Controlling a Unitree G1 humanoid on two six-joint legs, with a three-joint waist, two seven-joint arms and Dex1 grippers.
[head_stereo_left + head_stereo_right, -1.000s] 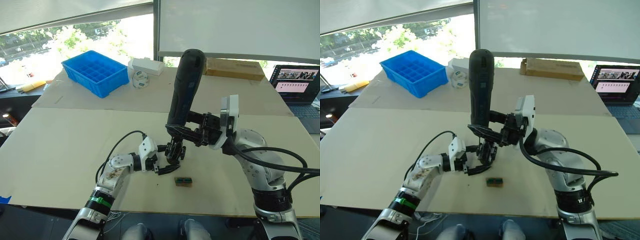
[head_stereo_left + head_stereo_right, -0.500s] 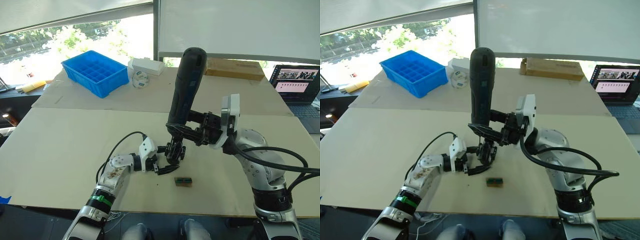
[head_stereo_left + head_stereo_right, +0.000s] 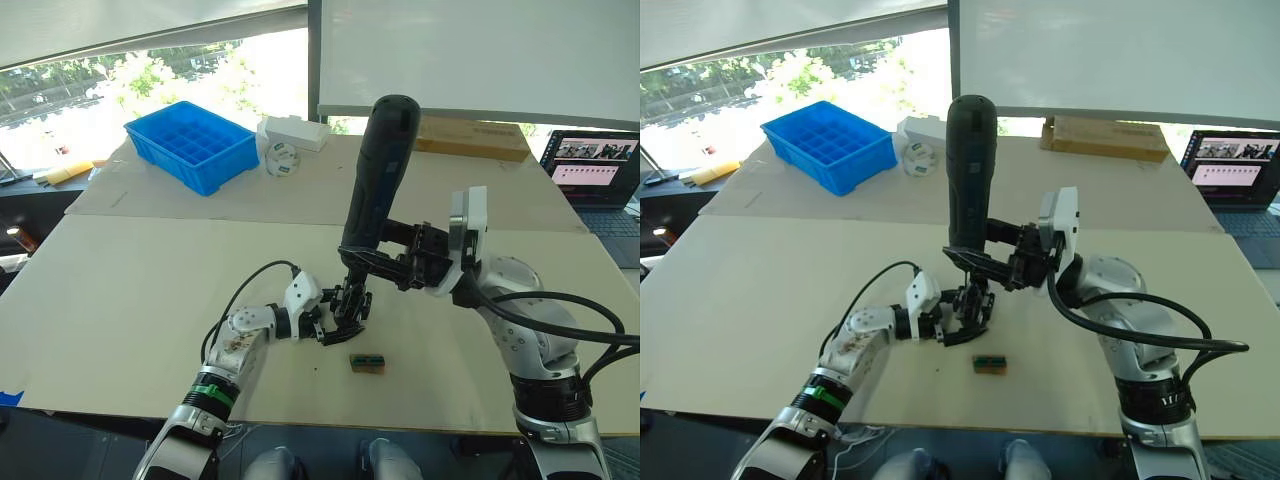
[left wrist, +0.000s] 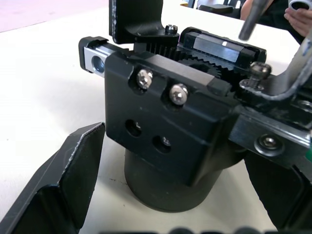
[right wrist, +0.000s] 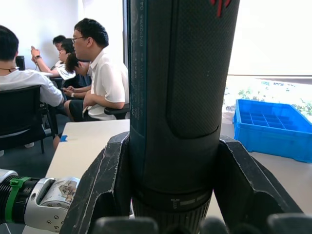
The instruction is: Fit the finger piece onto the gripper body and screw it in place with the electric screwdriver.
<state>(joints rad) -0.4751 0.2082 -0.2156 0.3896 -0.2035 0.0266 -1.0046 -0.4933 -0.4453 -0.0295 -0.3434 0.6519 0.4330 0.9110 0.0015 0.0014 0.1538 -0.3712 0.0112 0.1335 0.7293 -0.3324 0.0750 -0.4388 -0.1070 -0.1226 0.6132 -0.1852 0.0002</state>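
The right gripper (image 3: 362,262) is clamped around the lower end of the screwdriver (image 3: 376,170), its two black fingers (image 5: 105,190) pressed against either side of the barrel. The tool stands nearly upright, leaning slightly away from the robot, with its rounded butt end topmost. Its thin metal bit (image 4: 254,18) points down at the top of the gripper body (image 3: 349,308), which stands on its round base on the table (image 3: 130,290) directly beneath the tool.

The left gripper (image 3: 325,328) sits at the gripper body from the robot's left, fingers parted. One finger (image 4: 63,187) lies just beside the round base with a sliver of table between them; the other (image 4: 280,192) is at the far side of the base, and contact there cannot be made out. The body's blocky face carries two silver screws (image 4: 161,85) above two empty holes. The finger piece cannot be told apart from the rest of the black assembly.

A small block (image 3: 366,362) lies on the table just in front of the gripper body, nearer the robot. Further back are a blue bin (image 3: 191,145), a white box (image 3: 292,131), a cardboard box (image 3: 470,136) and a laptop (image 3: 597,172) at the right edge. Seated people (image 5: 100,78) are in the room beyond.
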